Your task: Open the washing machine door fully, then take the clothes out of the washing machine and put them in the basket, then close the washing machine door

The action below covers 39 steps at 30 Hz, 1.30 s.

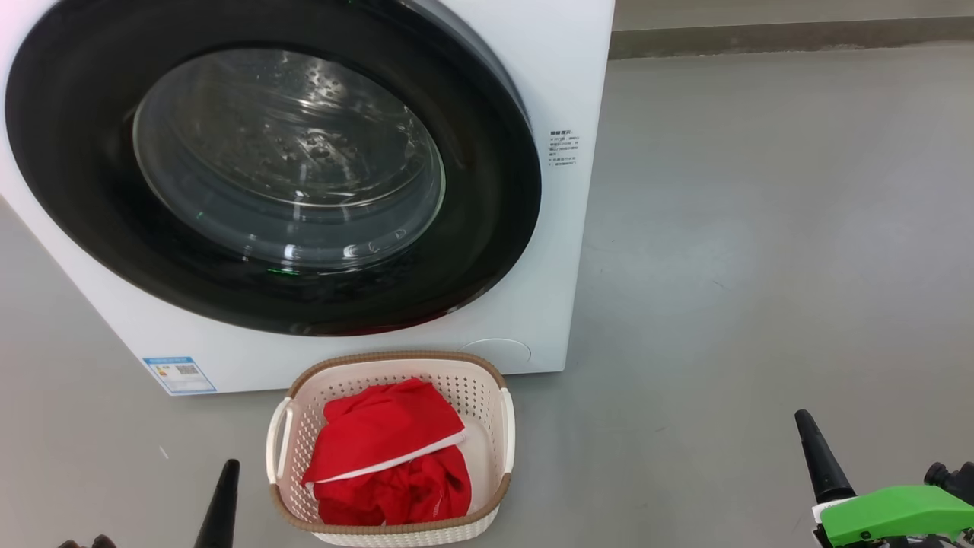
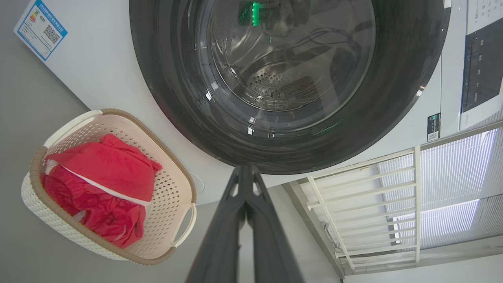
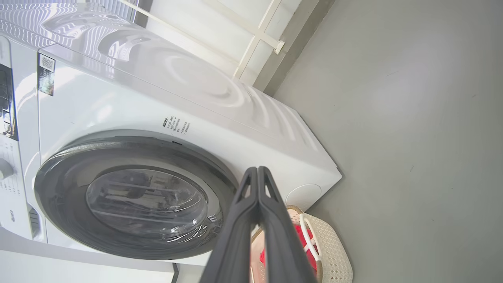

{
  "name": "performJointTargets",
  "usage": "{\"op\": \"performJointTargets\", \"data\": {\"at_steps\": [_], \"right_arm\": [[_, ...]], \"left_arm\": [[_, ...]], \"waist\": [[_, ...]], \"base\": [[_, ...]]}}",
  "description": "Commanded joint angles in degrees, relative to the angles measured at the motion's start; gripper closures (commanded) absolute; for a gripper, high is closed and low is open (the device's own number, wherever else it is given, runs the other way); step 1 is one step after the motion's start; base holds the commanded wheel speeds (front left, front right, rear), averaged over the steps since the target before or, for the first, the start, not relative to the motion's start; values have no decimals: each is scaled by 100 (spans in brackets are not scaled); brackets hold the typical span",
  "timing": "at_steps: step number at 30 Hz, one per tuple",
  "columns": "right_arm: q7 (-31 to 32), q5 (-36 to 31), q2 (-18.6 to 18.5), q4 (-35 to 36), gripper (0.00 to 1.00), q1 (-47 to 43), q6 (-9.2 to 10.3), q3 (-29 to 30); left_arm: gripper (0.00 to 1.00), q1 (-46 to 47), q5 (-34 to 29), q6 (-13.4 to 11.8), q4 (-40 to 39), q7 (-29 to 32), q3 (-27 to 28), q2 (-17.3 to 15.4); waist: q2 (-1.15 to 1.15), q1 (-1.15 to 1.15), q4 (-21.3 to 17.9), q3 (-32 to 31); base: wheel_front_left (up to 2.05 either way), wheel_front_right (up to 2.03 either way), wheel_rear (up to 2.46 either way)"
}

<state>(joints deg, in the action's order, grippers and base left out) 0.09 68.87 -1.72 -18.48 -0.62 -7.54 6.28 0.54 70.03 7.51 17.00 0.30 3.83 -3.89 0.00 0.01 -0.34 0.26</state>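
Nearest are the two grippers, low at the near edge of the head view: the left gripper (image 1: 227, 473) at near left and the right gripper (image 1: 806, 423) at near right, with a green part (image 1: 890, 511) behind it. Both are pinched together with nothing between their fingers, well apart from everything else.

Beyond them stands the washing machine (image 1: 548, 91), filling the far left of the grey floor (image 1: 761, 228). The washing machine door (image 1: 487, 198) lies flat against its front, apparently closed. Through the glass, the left wrist view shows a perforated drum (image 2: 275, 84) with no fabric that I can make out.

Just in front of the machine, below the door, sits the basket (image 1: 396, 356). Whether it touches the front panel I cannot tell. The clothes (image 1: 380, 434), red with a white trim line, lie heaped inside it.

By my reading all three steps look finished, so the next move calls for little: keep both arms clear of the basket, and perhaps check that the door has latched.

A blue label (image 1: 179, 374) with a QR code sits at the machine's lower left corner. Small black print (image 1: 564, 147) lies right of the door, and a dark QR sticker (image 2: 433, 127) beside the control panel (image 2: 481, 70). None of the text is legible.
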Motion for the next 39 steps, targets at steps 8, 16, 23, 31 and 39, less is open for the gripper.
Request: {"op": "performJointTargets", "data": {"at_steps": [8, 16, 23, 31, 39], "right_arm": [[154, 567, -99, 231, 100, 401, 0, -58], [288, 1053, -103, 290, 100, 478, 2, -35], [406, 1479, -108, 342, 100, 546, 3, -14], [541, 1964, -112, 402, 100, 623, 4, 9], [641, 2328, -116, 446, 100, 681, 5, 26]], "left_arm": [[100, 306, 535, -1, -195, 145, 187, -1], [100, 378, 997, -2, -223, 276, 210, 27], [100, 440, 1403, -2, -248, 391, 231, 52], [100, 511, 1865, -2, -276, 522, 254, 80], [100, 565, 2212, -2, -297, 620, 271, 102]], "waist": [[0, 0, 7, -2], [0, 0, 14, -3], [0, 0, 21, -5], [0, 0, 28, -7], [0, 0, 34, -8]], "base": [[0, 0, 0], [0, 0, 0], [0, 0, 0], [0, 0, 0], [0, 0, 0]]}}
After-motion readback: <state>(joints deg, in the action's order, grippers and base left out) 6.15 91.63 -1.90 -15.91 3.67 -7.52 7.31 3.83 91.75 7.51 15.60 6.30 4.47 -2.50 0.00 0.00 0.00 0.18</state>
